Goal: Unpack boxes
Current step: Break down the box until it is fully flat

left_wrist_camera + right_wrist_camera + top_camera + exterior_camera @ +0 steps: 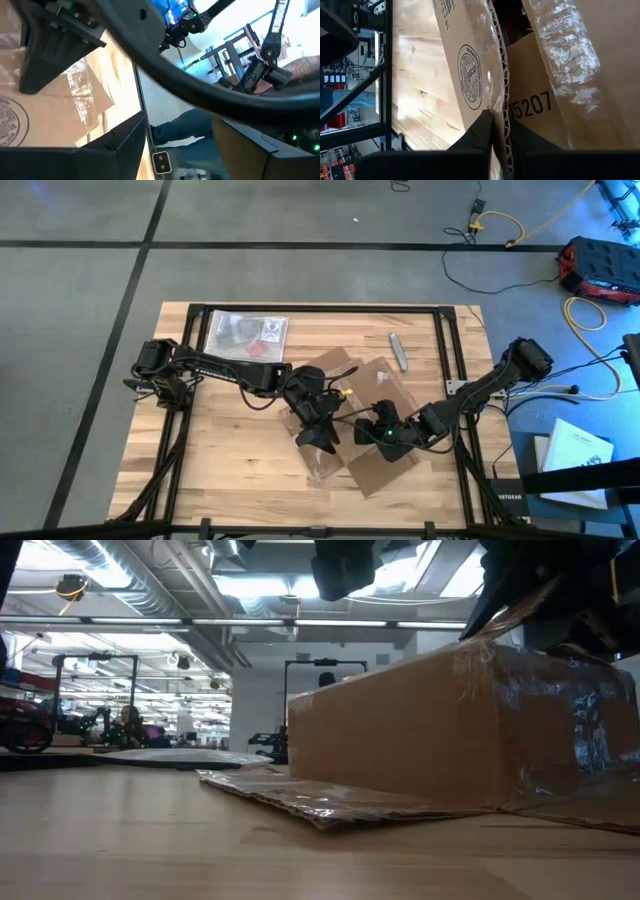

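Note:
The brown cardboard box [372, 378] lies at the table's middle with its flaps spread; in the low view its taped side [400, 730] stands on the table and one flap [330, 802] lies flat in front. My left gripper [318, 430] hovers over the box's left part, its fingers held wide with nothing between them. My right gripper [385, 435] is at the box's near right part, shut on a flap. My left gripper has nothing between its two fingers [55, 45], which stand well apart. The fingers touch nothing. My right gripper pinches a box flap by its corrugated cut edge [501, 95] between its two fingers [480, 132]. The fingers come slanting down from the table's right. The flap, printed with a round stamp [470, 77], stands up on edge, clear of the table.
A clear plastic bag [245, 335] with small items lies at the far left of the table. A small grey object [398, 352] lies beyond the box. Black frame rails [445, 350] border the table. A person's arm [300, 70] shows beyond the table.

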Robot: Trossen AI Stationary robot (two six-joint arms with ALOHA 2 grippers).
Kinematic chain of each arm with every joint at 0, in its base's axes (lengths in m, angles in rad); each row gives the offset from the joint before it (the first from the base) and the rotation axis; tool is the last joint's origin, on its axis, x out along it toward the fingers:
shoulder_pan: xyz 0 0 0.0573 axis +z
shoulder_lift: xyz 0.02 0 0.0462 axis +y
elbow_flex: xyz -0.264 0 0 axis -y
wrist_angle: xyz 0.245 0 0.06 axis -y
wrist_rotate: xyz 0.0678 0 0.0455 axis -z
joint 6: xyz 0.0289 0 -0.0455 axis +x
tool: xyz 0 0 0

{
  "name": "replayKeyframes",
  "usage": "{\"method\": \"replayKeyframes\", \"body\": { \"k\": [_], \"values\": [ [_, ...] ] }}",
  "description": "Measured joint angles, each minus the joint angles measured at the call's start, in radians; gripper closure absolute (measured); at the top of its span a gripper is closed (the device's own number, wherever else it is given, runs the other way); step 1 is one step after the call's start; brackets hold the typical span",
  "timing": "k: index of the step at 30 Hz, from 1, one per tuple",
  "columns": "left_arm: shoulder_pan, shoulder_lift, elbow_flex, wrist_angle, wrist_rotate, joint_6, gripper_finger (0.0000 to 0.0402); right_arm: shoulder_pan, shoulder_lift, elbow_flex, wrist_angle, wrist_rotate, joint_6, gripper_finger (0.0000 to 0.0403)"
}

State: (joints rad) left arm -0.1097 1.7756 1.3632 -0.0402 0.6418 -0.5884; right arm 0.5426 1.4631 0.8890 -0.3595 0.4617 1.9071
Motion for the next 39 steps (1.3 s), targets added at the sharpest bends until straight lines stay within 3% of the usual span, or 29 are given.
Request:
{"method": "replayKeyframes", "body": {
  "k": [7, 15, 20, 25, 30, 34, 39],
  "values": [
    [0.0, 0.0, 0.0, -0.009, -0.004, -0.048, 0.019, 0.0, 0.001, -0.002, -0.009, -0.004, -0.006, 0.0338],
    [-0.014, 0.0, 0.0, -0.01, -0.008, -0.077, 0.019, 0.0, 0.001, -0.002, 0.029, 0.006, -0.203, 0.024],
    [-0.023, -0.011, 0.0, -0.026, -0.169, -0.016, 0.019, 0.0, -0.003, -0.002, 0.087, 0.027, -0.26, 0.0166],
    [-0.058, -0.052, 0.0, -0.017, -0.221, 0.101, 0.019, 0.0, -0.022, -0.001, 0.126, 0.052, -0.325, 0.0084],
    [-0.089, -0.08, 0.0, -0.036, -0.389, 0.224, 0.019, -0.003, -0.056, 0.0, 0.129, 0.087, -0.349, 0.002],
    [-0.103, -0.109, 0.0, -0.074, -0.618, 0.293, 0.019, -0.008, -0.091, 0.0, 0.124, 0.114, -0.37, 0.0006],
    [-0.086, -0.128, 0.001, -0.05, -0.708, 0.432, 0.019, -0.029, -0.148, 0.0, 0.093, 0.164, -0.418, 0.0018]
  ]
}}
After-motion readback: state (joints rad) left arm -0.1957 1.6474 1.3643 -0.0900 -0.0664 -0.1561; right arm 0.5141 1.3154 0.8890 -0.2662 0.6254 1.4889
